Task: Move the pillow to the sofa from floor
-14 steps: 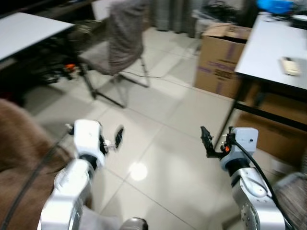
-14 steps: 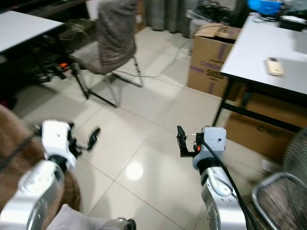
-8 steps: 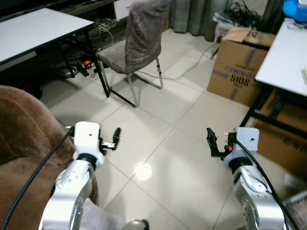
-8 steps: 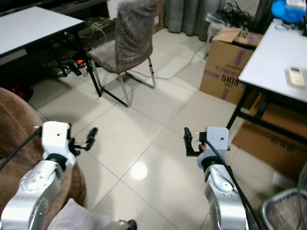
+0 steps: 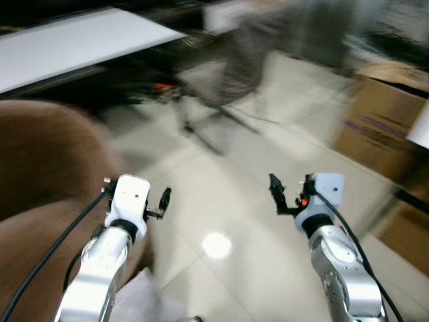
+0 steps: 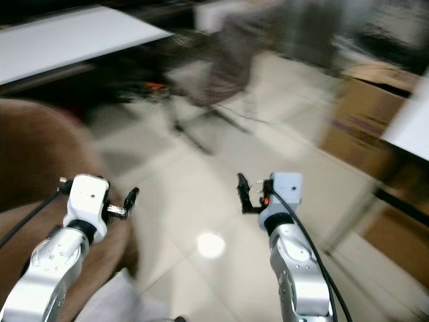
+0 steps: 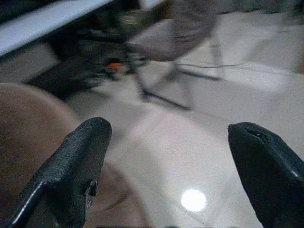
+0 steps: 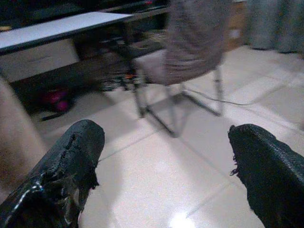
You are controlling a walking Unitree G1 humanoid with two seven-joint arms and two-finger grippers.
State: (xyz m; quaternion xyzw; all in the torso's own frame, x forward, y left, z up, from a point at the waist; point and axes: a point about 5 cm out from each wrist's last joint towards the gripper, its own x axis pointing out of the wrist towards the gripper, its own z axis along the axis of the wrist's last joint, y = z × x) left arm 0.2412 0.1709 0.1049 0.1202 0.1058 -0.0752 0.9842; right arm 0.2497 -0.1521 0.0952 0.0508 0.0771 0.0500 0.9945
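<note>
Looking for the pillow, I find a pale, blurred shape (image 5: 144,298) cut off at the frame's lower edge beside the brown sofa (image 5: 47,168); I cannot confirm what it is. Left end effector (image 5: 164,201) and right end effector (image 5: 276,194) hang released, fingers spread, over glossy floor tiles (image 5: 221,201). The chair (image 8: 190,42), table (image 5: 80,43) and cardboard box (image 5: 375,127) are smeared.

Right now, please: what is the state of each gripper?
Left gripper: open, holding nothing, beside the brown sofa.
Right gripper: open, holding nothing, above the tiled floor.
</note>
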